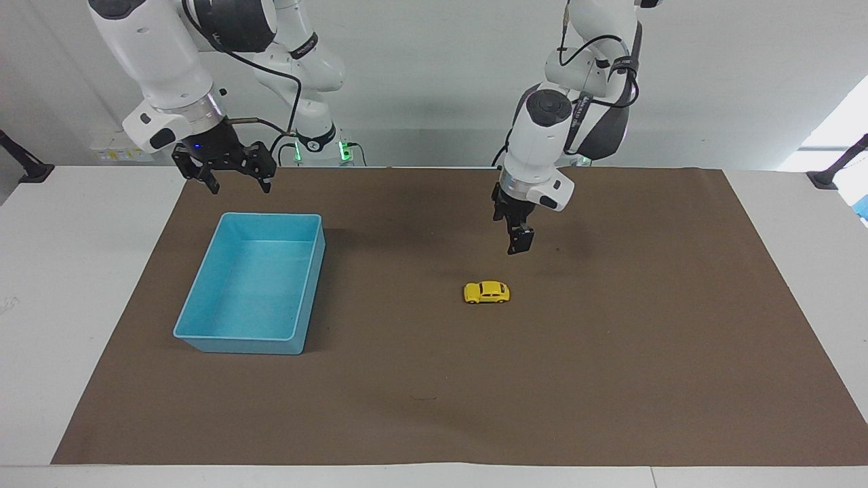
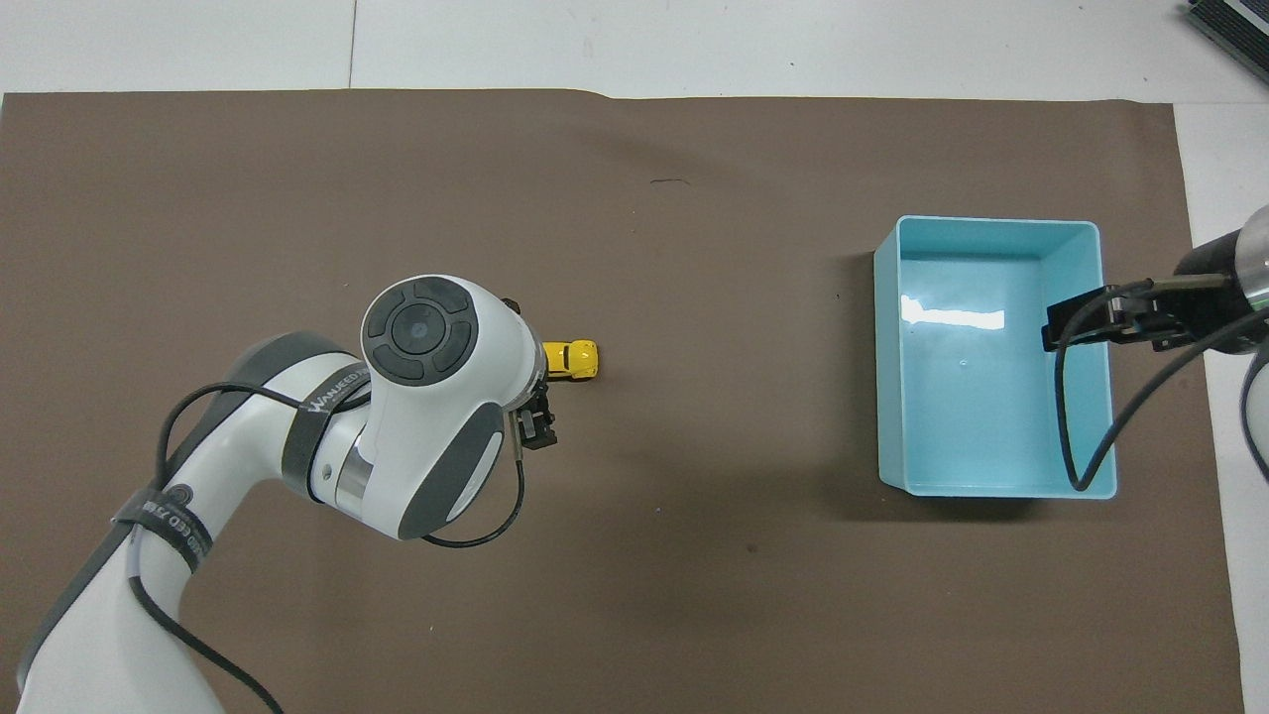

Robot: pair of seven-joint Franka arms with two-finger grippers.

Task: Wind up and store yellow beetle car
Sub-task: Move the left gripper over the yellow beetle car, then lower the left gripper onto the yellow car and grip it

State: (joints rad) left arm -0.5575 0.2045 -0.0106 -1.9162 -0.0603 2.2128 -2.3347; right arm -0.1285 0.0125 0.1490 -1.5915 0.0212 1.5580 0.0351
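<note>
Above the brown mat [image 1: 610, 379], left gripper [image 1: 518, 238] hangs in the air with jaws open and empty, pointing down. Yellow beetle car [image 1: 486, 292] sits on the mat below it, clear of the jaws, no contact; in the facing view the car is offset slightly from the jaw line toward the right arm's end. In the overhead view the left wrist covers part of the car [image 2: 572, 358], and only one end shows. Car stands on its wheels, side-on to the robots, roughly mid-mat.

Right gripper [image 1: 227, 175] waits high over the blue bin [image 1: 203, 298], jaws open, holding nothing. Bin sits on the mat toward the right arm's end, well apart from the car, nothing inside it. White tabletop [image 1: 81, 271] shows around the mat.
</note>
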